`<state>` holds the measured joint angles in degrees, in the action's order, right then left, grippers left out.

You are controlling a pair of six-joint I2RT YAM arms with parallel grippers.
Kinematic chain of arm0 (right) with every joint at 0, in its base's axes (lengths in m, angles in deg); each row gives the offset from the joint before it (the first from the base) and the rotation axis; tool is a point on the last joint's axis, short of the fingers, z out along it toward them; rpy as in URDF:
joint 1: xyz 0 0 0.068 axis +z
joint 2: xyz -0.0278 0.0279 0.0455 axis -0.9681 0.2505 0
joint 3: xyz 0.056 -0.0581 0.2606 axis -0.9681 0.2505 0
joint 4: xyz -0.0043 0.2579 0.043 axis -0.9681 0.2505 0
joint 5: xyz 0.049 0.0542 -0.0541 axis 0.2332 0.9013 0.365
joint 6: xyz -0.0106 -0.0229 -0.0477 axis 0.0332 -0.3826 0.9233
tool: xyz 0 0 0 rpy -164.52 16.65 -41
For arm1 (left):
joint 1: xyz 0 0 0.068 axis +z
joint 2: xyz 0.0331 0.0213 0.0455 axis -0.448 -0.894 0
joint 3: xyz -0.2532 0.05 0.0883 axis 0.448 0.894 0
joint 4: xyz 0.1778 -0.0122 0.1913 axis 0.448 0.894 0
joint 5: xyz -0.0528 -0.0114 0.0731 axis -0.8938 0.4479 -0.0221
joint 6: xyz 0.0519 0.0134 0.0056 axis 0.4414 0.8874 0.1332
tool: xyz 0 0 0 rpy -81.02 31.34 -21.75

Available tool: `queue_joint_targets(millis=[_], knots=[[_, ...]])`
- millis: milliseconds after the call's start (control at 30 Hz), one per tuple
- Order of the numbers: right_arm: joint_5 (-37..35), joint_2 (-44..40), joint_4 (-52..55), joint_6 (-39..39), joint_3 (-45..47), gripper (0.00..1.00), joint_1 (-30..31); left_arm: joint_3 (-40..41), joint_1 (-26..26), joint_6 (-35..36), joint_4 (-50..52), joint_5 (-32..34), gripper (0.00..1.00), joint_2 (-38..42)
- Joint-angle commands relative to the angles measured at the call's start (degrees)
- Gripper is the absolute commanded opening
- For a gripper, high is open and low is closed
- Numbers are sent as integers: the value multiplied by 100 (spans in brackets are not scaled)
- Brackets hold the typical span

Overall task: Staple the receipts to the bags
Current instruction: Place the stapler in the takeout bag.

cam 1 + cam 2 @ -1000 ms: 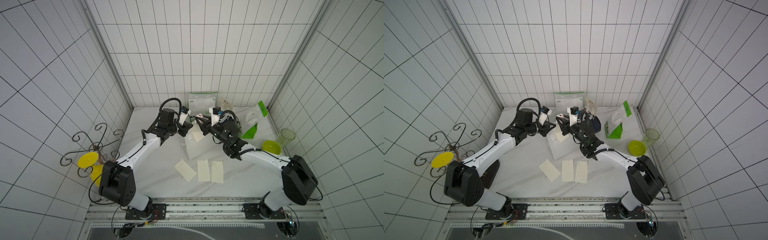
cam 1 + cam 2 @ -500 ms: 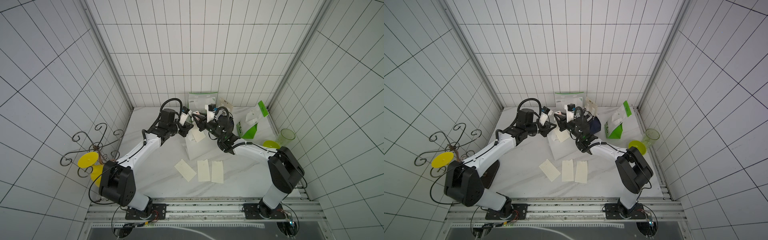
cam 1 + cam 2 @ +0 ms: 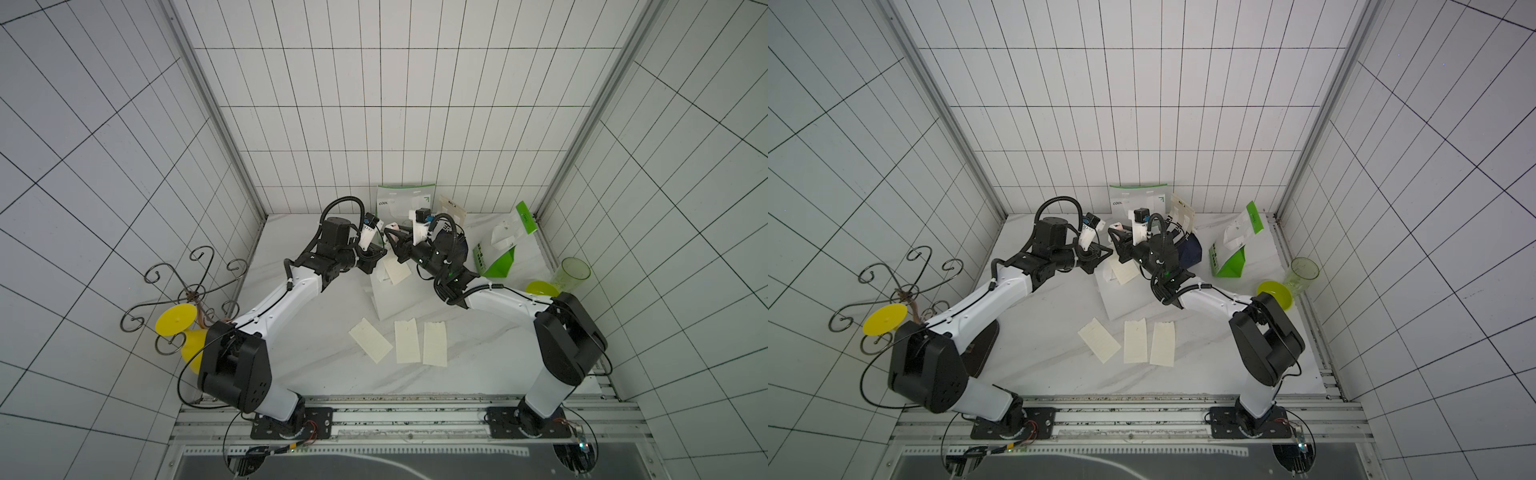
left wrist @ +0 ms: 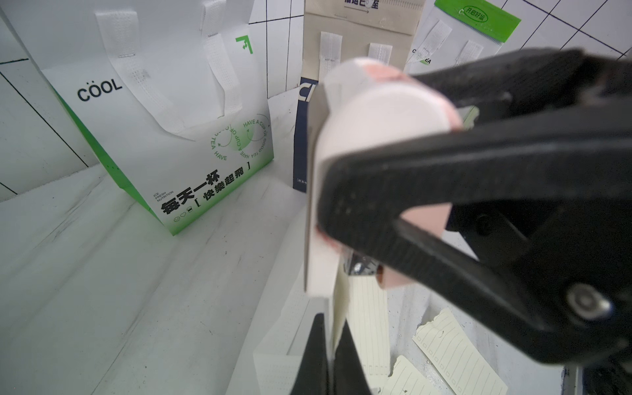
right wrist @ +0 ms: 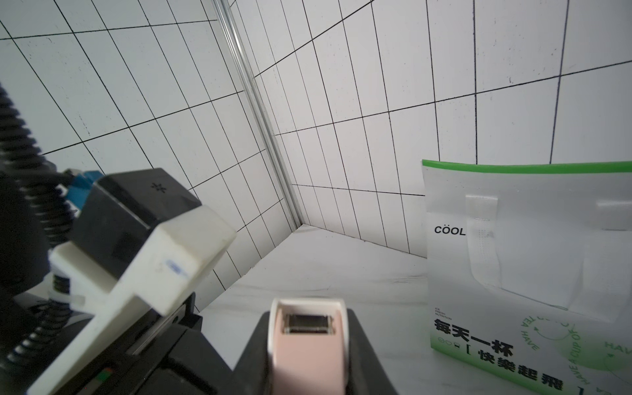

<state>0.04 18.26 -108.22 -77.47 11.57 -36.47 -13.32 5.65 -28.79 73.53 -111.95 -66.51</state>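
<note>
Held receipt: a cream, lined paper slip point(image 4: 367, 314) over the top end of the white bag at the table's centre. Its upper end runs up into the stapler's mouth.
White bag: plain matt paper point(image 3: 395, 301), standing up with its top at the two grippers.
Left gripper: fingers together point(image 4: 328, 357), pinching the held receipt by its edge. Whether bag paper is pinched with it cannot be told.
Right gripper: black jaws point(image 3: 395, 243) clamped on the stapler from both sides.
Stapler: pink-and-white plastic with a rounded nose point(image 4: 376, 136). Its metal slot shows in the right wrist view.
Loose receipts: three slips point(image 3: 406, 341) side by side on the table, near of the white bag. The left one is slanted.
Far bag: a green-and-white bag point(image 3: 405, 199) upright against the far wall, printed "COOL", with flat white handles.
Navy bag: just right of the far bag point(image 3: 1190, 254), with a beige top flap.
Tipped bag: a second green-and-white bag point(image 3: 505, 245), leaning over at the far right.
Around: a translucent green cup point(image 3: 573, 272) at the right edge. A black wire stand point(image 3: 189, 286) with yellow discs stands to the left.
Table: white, marble-patterned point(image 3: 324, 365).
In the way: the right arm covers most of the navy bag in both top views.
Hard to see: the stapler and jaws are blurred in the left wrist view and hide where slip and bag meet.
</note>
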Motion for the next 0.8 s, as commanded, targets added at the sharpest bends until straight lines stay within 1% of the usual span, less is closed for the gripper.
queue_joint_targets(millis=[0,267,400,600,767], knots=[[-22,112,-53,93,-818,0,13,58,-39,141,2,37,0,2],[0,49,-134,134,-635,0,87,31,-41,96,11,148,0,-58],[-72,1,-123,323,-530,0,118,0,-44,62,20,119,0,-94],[-190,12,-236,509,-383,0,139,-31,-22,-17,33,-125,0,-113],[-221,25,-269,646,-378,0,137,2,247,-327,-152,-671,0,-113]])
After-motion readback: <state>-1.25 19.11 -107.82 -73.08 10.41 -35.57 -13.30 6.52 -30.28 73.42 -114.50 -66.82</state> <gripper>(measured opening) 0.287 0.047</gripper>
